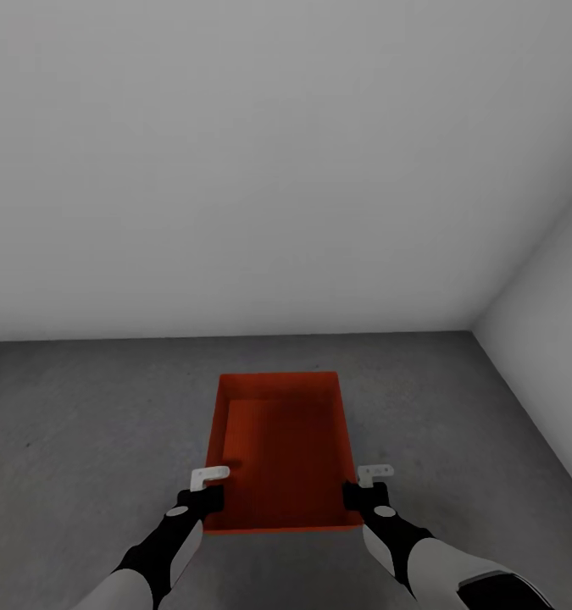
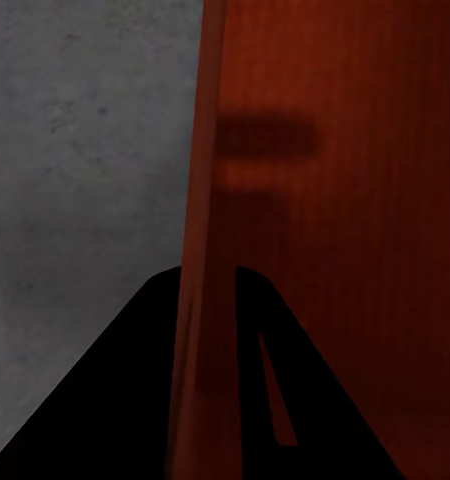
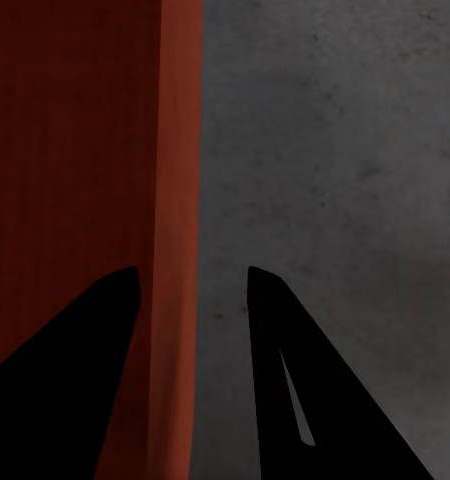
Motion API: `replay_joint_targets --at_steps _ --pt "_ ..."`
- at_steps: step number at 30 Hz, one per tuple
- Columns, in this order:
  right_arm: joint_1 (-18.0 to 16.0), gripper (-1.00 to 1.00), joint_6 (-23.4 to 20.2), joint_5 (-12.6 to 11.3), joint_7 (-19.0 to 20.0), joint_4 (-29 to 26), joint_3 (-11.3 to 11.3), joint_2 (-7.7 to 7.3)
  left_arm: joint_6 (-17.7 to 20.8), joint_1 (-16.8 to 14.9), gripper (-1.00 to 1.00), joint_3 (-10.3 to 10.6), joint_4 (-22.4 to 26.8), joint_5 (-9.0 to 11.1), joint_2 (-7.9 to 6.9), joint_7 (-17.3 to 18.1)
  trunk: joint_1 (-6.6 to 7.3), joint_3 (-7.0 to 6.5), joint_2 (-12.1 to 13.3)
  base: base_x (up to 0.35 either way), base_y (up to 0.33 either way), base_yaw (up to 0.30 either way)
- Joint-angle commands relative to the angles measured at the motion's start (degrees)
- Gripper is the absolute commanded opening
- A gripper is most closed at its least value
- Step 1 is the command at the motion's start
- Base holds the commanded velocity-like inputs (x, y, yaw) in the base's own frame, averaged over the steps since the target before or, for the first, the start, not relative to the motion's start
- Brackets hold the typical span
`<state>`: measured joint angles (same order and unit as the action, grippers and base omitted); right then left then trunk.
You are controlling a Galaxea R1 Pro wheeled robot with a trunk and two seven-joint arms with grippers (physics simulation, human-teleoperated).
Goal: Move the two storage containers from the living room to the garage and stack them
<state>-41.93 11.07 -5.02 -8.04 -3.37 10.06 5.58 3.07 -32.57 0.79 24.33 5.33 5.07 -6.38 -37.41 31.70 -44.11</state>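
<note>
Carefully, with the left gripper [image 1: 208, 485] clamped on the storage container's [image 1: 279, 449] left wall and the right gripper [image 1: 366, 485] straddling its right wall with a gap, lower it level onto the floor [image 1: 82, 424].

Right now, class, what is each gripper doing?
Left gripper: shut on the left wall of the orange-red rectangular open-top storage container.
Right gripper: open, its fingers straddling the container's right wall with a visible gap.
</note>
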Motion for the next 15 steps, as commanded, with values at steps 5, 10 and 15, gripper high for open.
replay_joint_targets --at_steps 5,10,15 --pt "0.0 -1.0 0.1 -0.4 0.0 0.1 -2.4 0.4 0.4 0.0 -1.0 -1.2 0.4 0.8 0.04 -3.9 -1.11 0.95 -2.1 0.0 0.0 0.0" --pt "0.0 -1.0 0.1 -0.4 0.0 0.1 -2.4 0.4 0.4 0.0 -1.0 -1.2 0.4 0.8 0.03 -3.9 -2.21 1.85 -4.1 0.0 0.0 0.0" --pt "0.0 -1.0 0.1 -0.4 0.0 0.1 -2.4 0.3 0.4 0.0 -1.0 -1.2 0.4 0.8 0.03 -3.9 -3.31 2.75 -6.1 0.0 0.0 0.0"
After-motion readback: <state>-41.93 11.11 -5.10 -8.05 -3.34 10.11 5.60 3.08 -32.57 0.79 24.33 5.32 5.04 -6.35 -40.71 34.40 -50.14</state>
